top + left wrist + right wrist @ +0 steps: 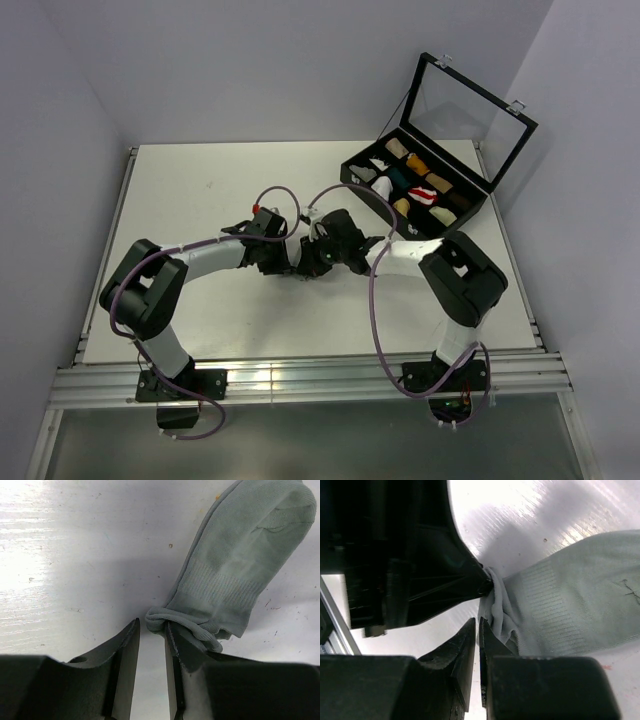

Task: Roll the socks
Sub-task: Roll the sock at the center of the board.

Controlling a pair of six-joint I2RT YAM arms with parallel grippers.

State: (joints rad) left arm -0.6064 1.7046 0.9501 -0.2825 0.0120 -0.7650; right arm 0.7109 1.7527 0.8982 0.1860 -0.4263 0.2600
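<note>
A short grey sock (235, 565) lies flat on the white table, its cuff end bunched into a small fold (159, 620). My left gripper (151, 625) is open by a narrow gap. The fold rests against the tip and outer side of its right finger (187, 647), with the fold's end showing between the jaws. My right gripper (477, 622) is almost closed to a thin slit with no fabric in it. The grey sock (570, 605) bunches against the outside of its right finger (492, 642). In the top view both grippers (300, 258) meet at mid-table and hide the sock.
A black compartmented case (362, 163) with its glass lid (465, 110) raised stands at the back right, holding several small fabric rolls. The left gripper's black body (410, 570) fills the upper left of the right wrist view, close to my right fingers.
</note>
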